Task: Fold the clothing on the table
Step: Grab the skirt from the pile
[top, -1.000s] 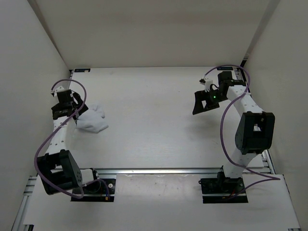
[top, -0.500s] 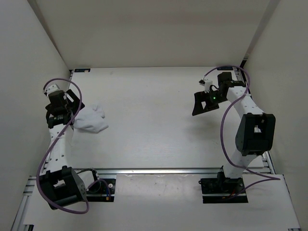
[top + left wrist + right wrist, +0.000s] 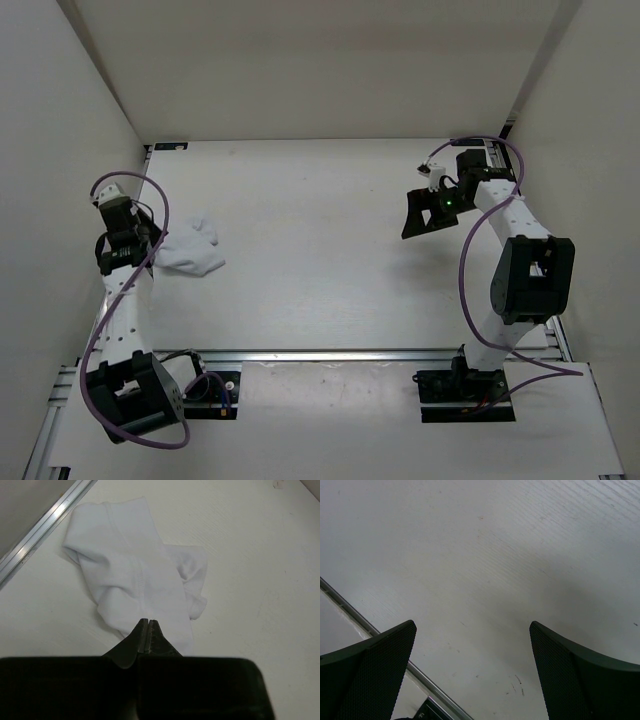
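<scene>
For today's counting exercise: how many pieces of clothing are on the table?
1: the clothing lies crumpled near the table's left edge, beside the left gripper. Its folds might hide more.

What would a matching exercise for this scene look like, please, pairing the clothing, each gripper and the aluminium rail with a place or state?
Things:
1. clothing
2. left gripper
3. right gripper
4. aluminium rail

Places or states:
A. wide open above bare table
B. white, bunched in a heap near the left side
C. shut, tips well above the fabric
D. straight and metallic, running past the heap

Pairs: 1-B, 2-C, 3-A, 4-D.
</scene>
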